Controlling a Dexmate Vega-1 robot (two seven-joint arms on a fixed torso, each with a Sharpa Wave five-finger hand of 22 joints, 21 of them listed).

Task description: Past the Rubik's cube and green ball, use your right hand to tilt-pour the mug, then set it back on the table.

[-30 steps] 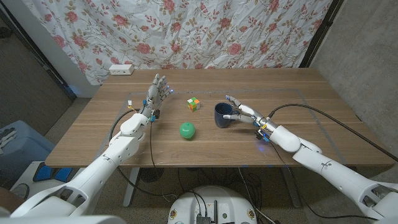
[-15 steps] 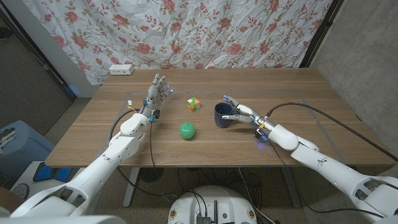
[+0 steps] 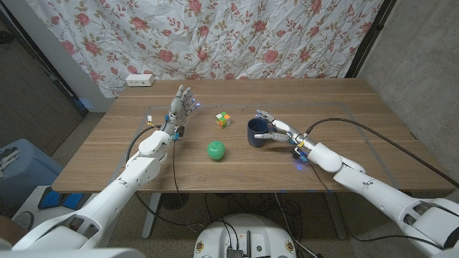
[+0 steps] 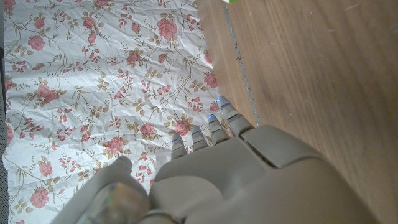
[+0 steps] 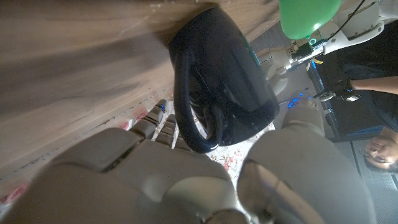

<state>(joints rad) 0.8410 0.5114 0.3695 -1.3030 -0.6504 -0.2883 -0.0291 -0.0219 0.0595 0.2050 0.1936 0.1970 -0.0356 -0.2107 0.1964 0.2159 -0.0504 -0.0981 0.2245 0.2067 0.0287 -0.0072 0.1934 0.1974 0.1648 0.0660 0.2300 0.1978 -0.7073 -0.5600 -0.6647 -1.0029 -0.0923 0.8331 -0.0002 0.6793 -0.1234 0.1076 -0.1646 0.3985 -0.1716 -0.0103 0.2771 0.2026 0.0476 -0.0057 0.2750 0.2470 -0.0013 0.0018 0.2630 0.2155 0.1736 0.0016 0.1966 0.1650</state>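
The dark blue ceramic mug (image 3: 256, 132) stands upright on the brown wooden worktop (image 3: 344, 154), right of centre, its handle turned toward the right robot hand (image 3: 276, 129). That robot hand is at the handle side of the mug, fingers spread around the handle and upper wall; in the right wrist view the mug (image 5: 224, 87) sits just in front of the right robot hand (image 5: 205, 180), but whether the fingers actually grip the handle I cannot tell. The round green ball (image 3: 216, 150) lies just left of the mug, nearer the robot, and the multicoloured Rubik's cube (image 3: 224, 119) sits beyond the ball. The left robot hand (image 3: 179, 107) holds nothing, held edge-down above the table well left of the cube with fingers straight and slightly apart.
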